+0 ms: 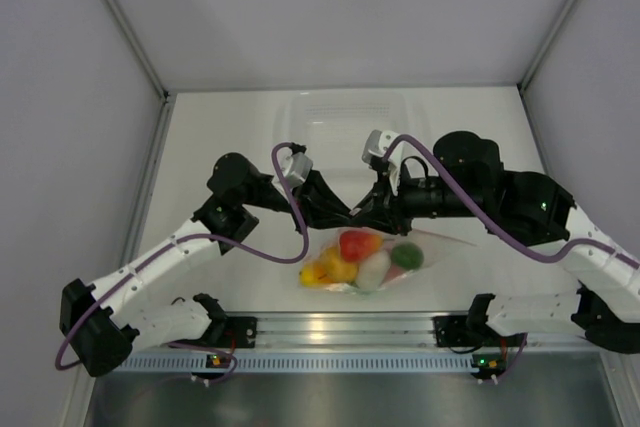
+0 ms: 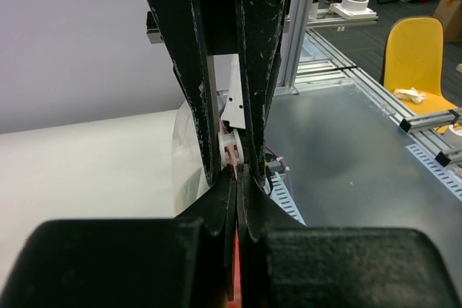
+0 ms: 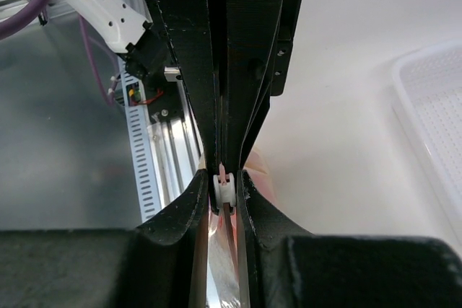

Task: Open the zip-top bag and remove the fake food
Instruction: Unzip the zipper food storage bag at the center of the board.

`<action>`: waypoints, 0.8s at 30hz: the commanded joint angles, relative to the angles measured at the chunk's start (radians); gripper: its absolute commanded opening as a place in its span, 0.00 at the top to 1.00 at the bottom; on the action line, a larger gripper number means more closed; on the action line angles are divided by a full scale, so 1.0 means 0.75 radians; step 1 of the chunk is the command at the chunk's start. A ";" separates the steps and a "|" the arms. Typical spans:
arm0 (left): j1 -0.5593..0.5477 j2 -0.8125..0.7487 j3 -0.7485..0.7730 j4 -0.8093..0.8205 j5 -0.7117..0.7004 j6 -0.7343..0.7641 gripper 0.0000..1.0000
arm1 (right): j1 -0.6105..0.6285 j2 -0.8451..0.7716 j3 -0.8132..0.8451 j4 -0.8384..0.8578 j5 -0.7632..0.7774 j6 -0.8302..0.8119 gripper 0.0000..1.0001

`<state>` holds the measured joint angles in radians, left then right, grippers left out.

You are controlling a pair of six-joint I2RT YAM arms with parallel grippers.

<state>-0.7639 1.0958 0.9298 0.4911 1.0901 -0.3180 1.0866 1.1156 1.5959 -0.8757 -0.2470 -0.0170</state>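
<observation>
The zip-top bag [image 1: 385, 252] hangs between both grippers just above the table, near the front. The fake food [image 1: 362, 257] is inside it: red, yellow, orange, white and green pieces. My left gripper [image 1: 343, 215] is shut on the bag's pink-red zip strip [image 2: 237, 250], seen edge-on between its fingers in the left wrist view [image 2: 237, 171]. My right gripper [image 1: 367, 211] meets it tip to tip and is shut on the white zip slider [image 3: 225, 184], with clear plastic [image 3: 229, 272] running down between its fingers [image 3: 198, 192]. The slider also shows in the left wrist view [image 2: 229, 146].
A rigid white plastic tub [image 1: 345, 112] stands at the back middle of the table; its edge shows in the right wrist view [image 3: 433, 106]. White walls enclose the left, back and right. The aluminium rail [image 1: 340, 327] with the arm bases runs along the front edge.
</observation>
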 commanded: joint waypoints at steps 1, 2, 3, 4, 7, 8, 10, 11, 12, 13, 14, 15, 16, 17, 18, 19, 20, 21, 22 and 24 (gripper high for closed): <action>0.004 -0.007 0.049 0.081 0.009 0.011 1.00 | 0.026 -0.076 -0.015 0.008 0.037 -0.055 1.00; 0.006 -0.001 0.053 0.081 0.015 0.007 1.00 | 0.026 -0.084 -0.023 0.004 0.045 -0.063 1.00; 0.008 0.003 0.061 0.081 0.021 -0.003 1.00 | 0.026 -0.090 -0.037 0.000 0.057 -0.065 1.00; 0.010 0.007 0.069 0.081 0.035 -0.006 1.00 | 0.026 -0.109 -0.048 0.000 0.063 -0.069 1.00; 0.014 0.007 0.081 0.081 0.042 -0.006 1.00 | 0.026 -0.156 -0.093 -0.002 0.092 -0.078 1.00; 0.016 0.007 0.088 0.081 0.044 -0.008 1.00 | 0.026 -0.168 -0.107 0.002 0.104 -0.078 1.00; 0.018 0.003 0.090 0.081 0.046 -0.008 1.00 | 0.028 -0.207 -0.150 0.010 0.135 -0.082 1.00; 0.018 0.003 0.092 0.081 0.046 -0.008 1.00 | 0.026 -0.217 -0.172 0.010 0.139 -0.084 1.00; 0.020 0.005 0.094 0.081 0.044 -0.008 1.00 | 0.026 -0.227 -0.179 0.012 0.147 -0.084 1.00; 0.020 0.003 0.094 0.081 0.048 -0.008 1.00 | 0.026 -0.242 -0.183 0.010 0.153 -0.084 1.00; 0.022 0.007 0.094 0.083 0.048 -0.006 1.00 | 0.024 -0.248 -0.189 0.006 0.166 -0.088 1.00; 0.024 0.005 0.096 0.081 0.046 -0.006 1.00 | 0.024 -0.256 -0.187 -0.004 0.174 -0.088 1.00; 0.027 0.007 0.094 0.081 0.046 -0.006 1.00 | 0.024 -0.260 -0.187 -0.012 0.180 -0.094 1.00; 0.029 0.010 0.096 0.081 0.048 0.001 1.00 | 0.024 -0.262 -0.183 -0.019 0.180 -0.100 1.00; 0.033 0.012 0.094 0.081 0.048 0.003 1.00 | 0.026 -0.266 -0.181 -0.033 0.186 -0.102 1.00; 0.035 0.012 0.096 0.081 0.050 0.003 1.00 | 0.024 -0.271 -0.181 -0.039 0.188 -0.102 1.00; 0.039 0.018 0.098 0.081 0.060 0.001 1.00 | 0.024 -0.273 -0.177 -0.045 0.186 -0.104 1.00; 0.039 0.026 0.102 0.079 0.068 0.001 1.00 | 0.024 -0.277 -0.175 -0.053 0.188 -0.104 1.00; 0.039 0.028 0.106 0.081 0.072 0.001 1.00 | 0.026 -0.279 -0.171 -0.068 0.188 -0.104 1.00; 0.039 0.028 0.106 0.081 0.079 0.013 1.00 | 0.024 -0.279 -0.164 -0.084 0.172 -0.108 1.00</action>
<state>-0.7528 1.1366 0.9535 0.4858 1.1007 -0.3187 1.0977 0.9585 1.4467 -0.8223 -0.1501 -0.0704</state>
